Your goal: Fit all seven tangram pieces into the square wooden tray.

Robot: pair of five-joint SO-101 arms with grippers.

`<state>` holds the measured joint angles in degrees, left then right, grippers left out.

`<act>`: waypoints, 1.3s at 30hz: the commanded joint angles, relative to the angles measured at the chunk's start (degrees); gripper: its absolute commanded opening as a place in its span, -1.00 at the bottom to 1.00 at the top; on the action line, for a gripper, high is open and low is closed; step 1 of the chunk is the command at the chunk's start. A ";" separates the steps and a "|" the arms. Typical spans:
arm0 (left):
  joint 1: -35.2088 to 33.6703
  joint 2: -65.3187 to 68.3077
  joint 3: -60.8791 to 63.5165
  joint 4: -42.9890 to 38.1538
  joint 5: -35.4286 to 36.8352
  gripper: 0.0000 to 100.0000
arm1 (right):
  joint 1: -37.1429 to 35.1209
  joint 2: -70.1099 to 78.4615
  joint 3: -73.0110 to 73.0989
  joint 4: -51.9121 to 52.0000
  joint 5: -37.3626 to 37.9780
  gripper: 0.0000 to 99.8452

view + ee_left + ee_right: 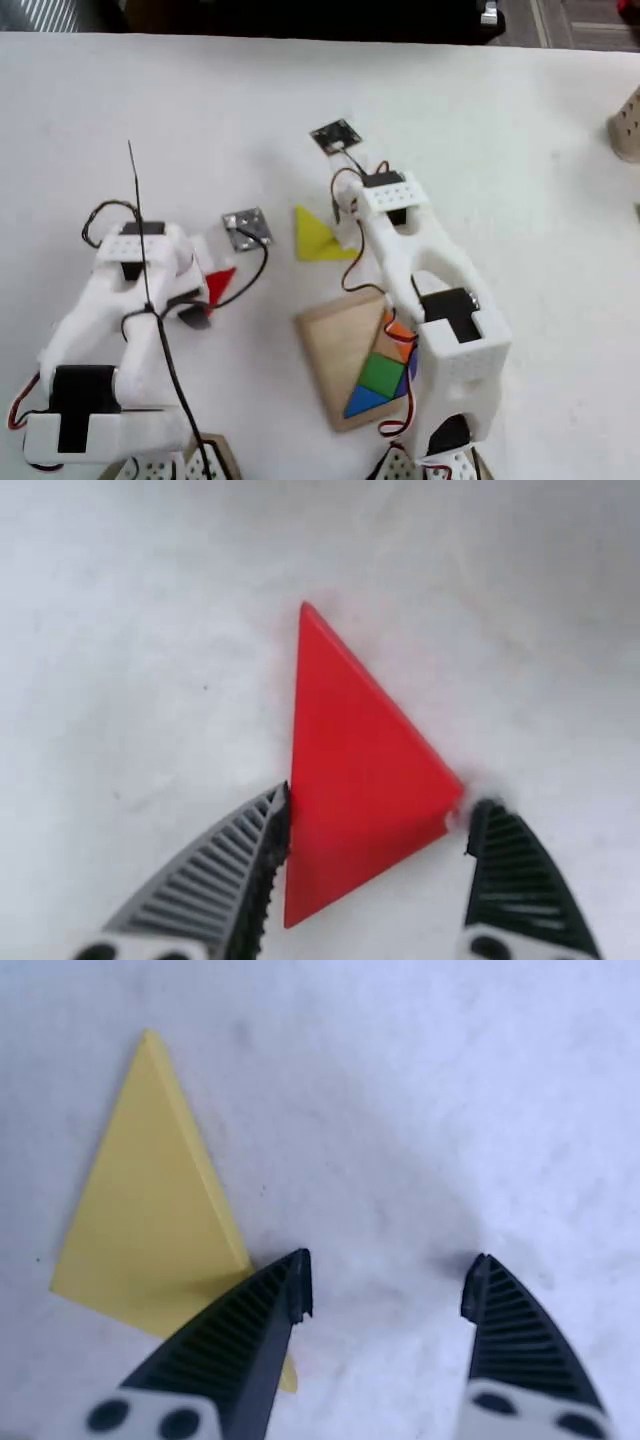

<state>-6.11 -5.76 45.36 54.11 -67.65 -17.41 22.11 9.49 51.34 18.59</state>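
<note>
Left end effector [378, 810] hanging released, jaws bracketing red triangle [350, 750], which is lying flat on table [500, 150], left of wooden tray [335, 340]. Right end effector [389, 1265] also released; yellow triangle [150, 1200] lying just outside one jaw, not between. Left arm looking better placed for pickup.

This looks like a robotics lab bench. A left arm [110, 310] and a right arm [440, 300], both of white printed plastic with exposed servo cables [160, 340], stand on a plain white table [540, 180]. Its surface spreads beneath and ahead of the fingers [250, 1350], and a dark floor [300, 15] lies beyond.
</note>
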 commanded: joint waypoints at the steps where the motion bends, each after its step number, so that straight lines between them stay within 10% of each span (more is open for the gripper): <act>1: -0.31 -0.04 -2.02 0.26 -0.88 -0.50 | 0.13 -0.40 -2.64 -1.01 0.88 -0.52; 14: 1.10 -0.22 -2.02 0.35 0.53 -0.50 | 0.13 -0.40 -2.64 -1.01 0.88 -0.52; 29: 6.64 -0.13 -2.55 -3.16 40.53 -0.50 | 0.13 -0.40 -2.64 -1.63 0.88 -0.52; 39: 3.21 -0.22 -2.46 -5.45 50.99 -0.50 | 0.13 -0.40 -2.64 -1.63 0.88 -0.52</act>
<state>-1.89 -5.76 45.36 50.59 -18.42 -17.41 22.11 9.49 50.73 18.59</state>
